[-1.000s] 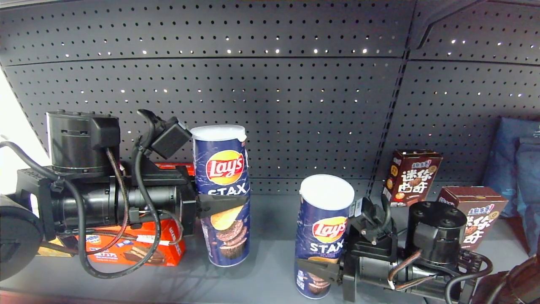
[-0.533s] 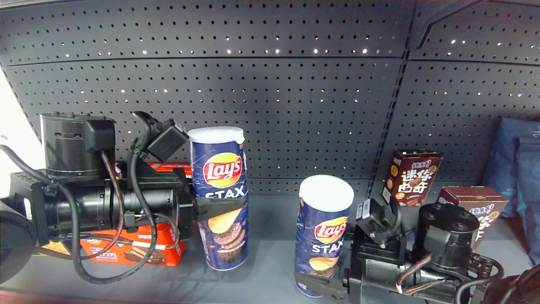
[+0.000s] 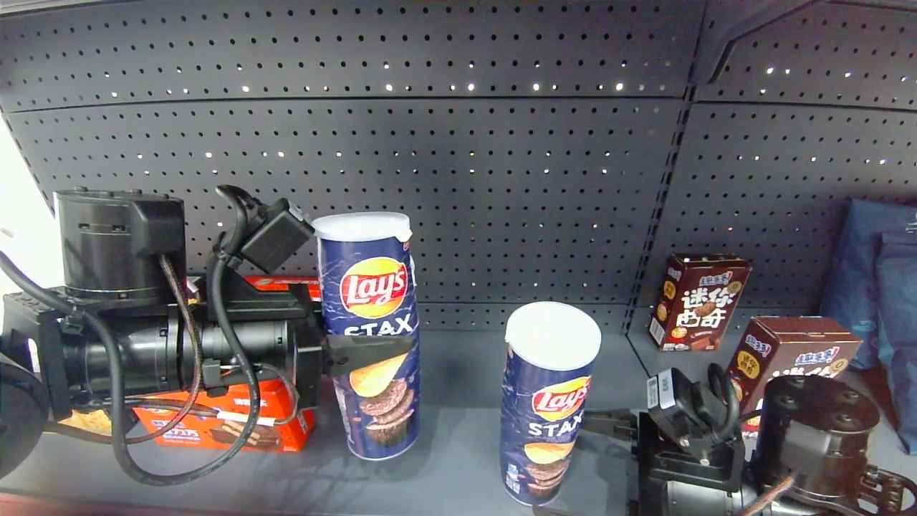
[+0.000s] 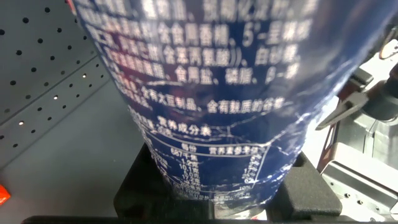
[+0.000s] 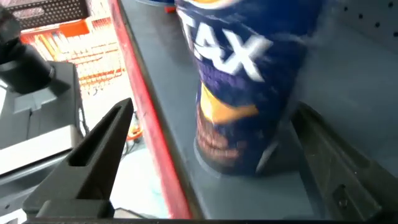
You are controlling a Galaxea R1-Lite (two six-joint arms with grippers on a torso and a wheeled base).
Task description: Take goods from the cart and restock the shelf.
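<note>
My left gripper (image 3: 372,347) is clenched on the left can (image 3: 369,287) at about mid-height, one finger lying across the printed front and the other hidden behind it. In the left wrist view the left can (image 4: 211,93) sits between the jaws, back label to the camera. The can is upright with a slight lean, its base down at the shelf (image 3: 458,444) - whether it rests there or hangs just above, I cannot tell.

My right gripper (image 5: 211,112) has its jaws spread wide, holding nothing. The right can (image 5: 249,93) stands upright on the shelf between the parted fingers, near the red front edge. In the head view this right can (image 3: 548,401) is nearer to me than the left one, and the two are well apart.

Behind my left arm an orange box (image 3: 236,423) lies flat on the shelf. To the right stand two brown boxes (image 3: 698,301), with blue bags (image 3: 881,287) beyond them - all backed by dark pegboard (image 3: 458,179).
</note>
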